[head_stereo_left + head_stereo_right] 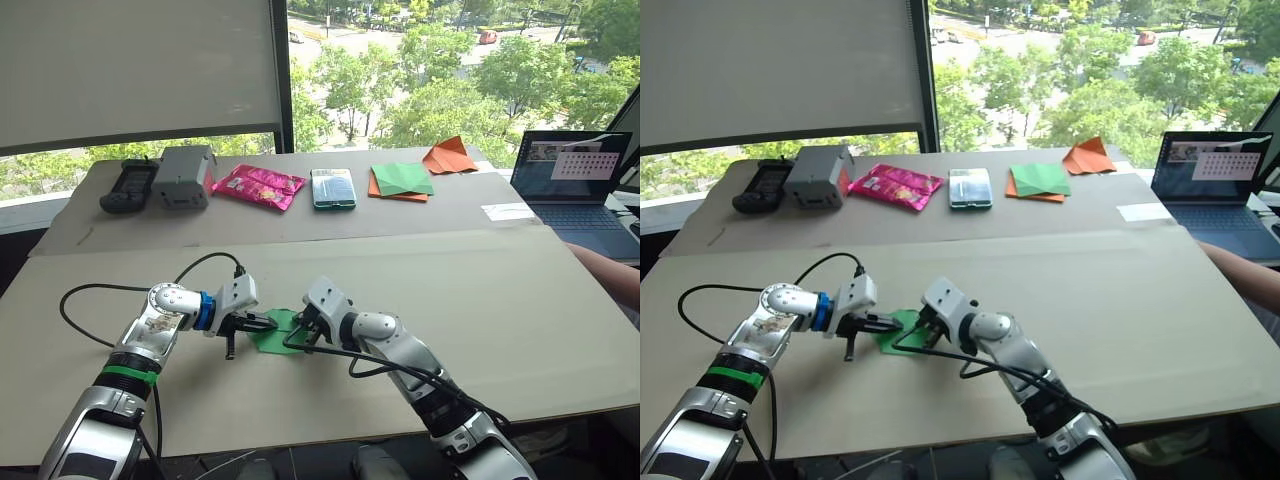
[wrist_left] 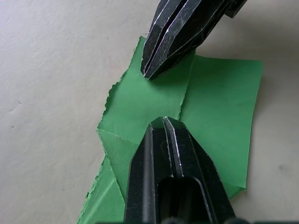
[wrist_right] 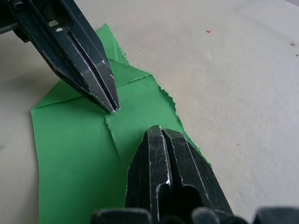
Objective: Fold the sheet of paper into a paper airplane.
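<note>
The sheet of paper (image 1: 274, 338) is bright green and lies flat on the tan tabletop near its front edge, partly folded, with creases and one ragged edge (image 2: 219, 107). My left gripper (image 1: 268, 323) comes in from the left. It is shut, with its tip pressed on the paper (image 2: 163, 121). Facing it from the right is my right gripper (image 1: 301, 330), also shut, its tip on the same folded flap (image 3: 159, 129). The two tips rest a short way apart on the paper (image 3: 74, 154). Neither gripper has the sheet between its fingers.
Along the far side stand a black device (image 1: 128, 186), a grey box (image 1: 184, 176), a pink packet (image 1: 256, 186), a small teal box (image 1: 332, 188), a green-and-orange paper stack (image 1: 400, 181) and an orange pointed paper shape (image 1: 449, 156). A laptop (image 1: 580, 190) and a person's arm (image 1: 612, 272) are at the right.
</note>
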Robot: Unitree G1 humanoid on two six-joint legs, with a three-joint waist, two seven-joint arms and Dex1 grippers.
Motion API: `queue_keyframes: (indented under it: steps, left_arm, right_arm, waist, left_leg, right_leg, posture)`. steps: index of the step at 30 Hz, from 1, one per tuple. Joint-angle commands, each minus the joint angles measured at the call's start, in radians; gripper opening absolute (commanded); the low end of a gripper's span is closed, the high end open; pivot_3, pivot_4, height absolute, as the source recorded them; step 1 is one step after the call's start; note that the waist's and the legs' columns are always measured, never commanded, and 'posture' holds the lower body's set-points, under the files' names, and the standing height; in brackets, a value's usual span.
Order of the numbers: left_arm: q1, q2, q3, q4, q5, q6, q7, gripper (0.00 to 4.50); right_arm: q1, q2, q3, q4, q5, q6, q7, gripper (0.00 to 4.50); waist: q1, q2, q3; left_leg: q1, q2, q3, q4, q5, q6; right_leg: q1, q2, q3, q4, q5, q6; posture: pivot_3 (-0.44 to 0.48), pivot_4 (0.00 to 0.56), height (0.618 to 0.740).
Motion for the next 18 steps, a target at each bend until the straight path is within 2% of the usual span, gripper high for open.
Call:
queue_keyframes:
  steps: [1, 18]
  left_arm:
    - [0.034, 0.041, -0.016, 0.049, 0.034, 0.010, -0.014, 0.00]
    - [0.036, 0.094, 0.022, 0.133, 0.039, -0.008, 0.014, 0.00]
  right_arm:
    - [0.034, -0.005, 0.031, 0.021, -0.012, 0.056, 0.001, 0.05]
    - [0.048, -0.010, 0.039, -0.009, -0.008, 0.077, 0.003, 0.05]
  waist:
    - [-0.003, 0.000, 0.000]
    - [-0.012, 0.000, -0.002]
  left_leg:
    - [0.000, 0.000, 0.000, -0.001, 0.000, 0.000]
    - [0.002, 0.000, 0.000, -0.004, 0.000, 0.000]
  right_leg:
    - [0.000, 0.000, 0.000, 0.000, 0.000, 0.000]
    - [0.000, 0.000, 0.000, 0.000, 0.000, -0.001]
  posture:
    - [0.000, 0.150, 0.740]
    - [0.000, 0.150, 0.740]
